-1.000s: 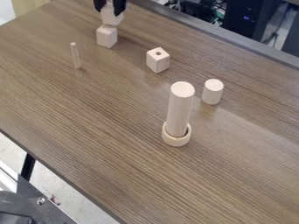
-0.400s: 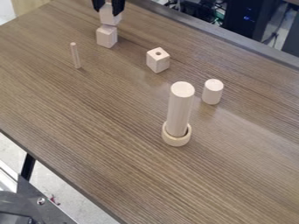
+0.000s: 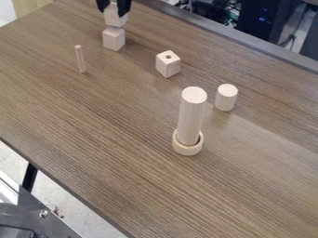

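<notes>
While the black two-finger gripper (image 3: 114,13) at eleven o'clock gripped one pale wooden block (image 3: 115,19) above a second block (image 3: 113,39), a third, holed block (image 3: 168,64) stood at twelve, one thin wooden dowel (image 3: 81,59) at ten-thirty, and two pale wooden cylinders (image 3: 226,98) at two and, ringed, five.

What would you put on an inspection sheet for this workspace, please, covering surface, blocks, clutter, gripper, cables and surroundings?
Surface: wood-grain tabletop, soft glare toward the right.
Blocks: upper block held above lower block; contact between them cannot be told.
Clutter: thin dowel, block with a hole and short cylinder, all upright; tall cylinder standing inside a ring.
Gripper: black gripper at the upper left, its fingers on either side of the upper block.
Cables: tangled wires beyond the far edge; nothing seen on the tabletop.
Surroundings: dark equipment case with a blue light behind; metal frame at the lower left.
</notes>
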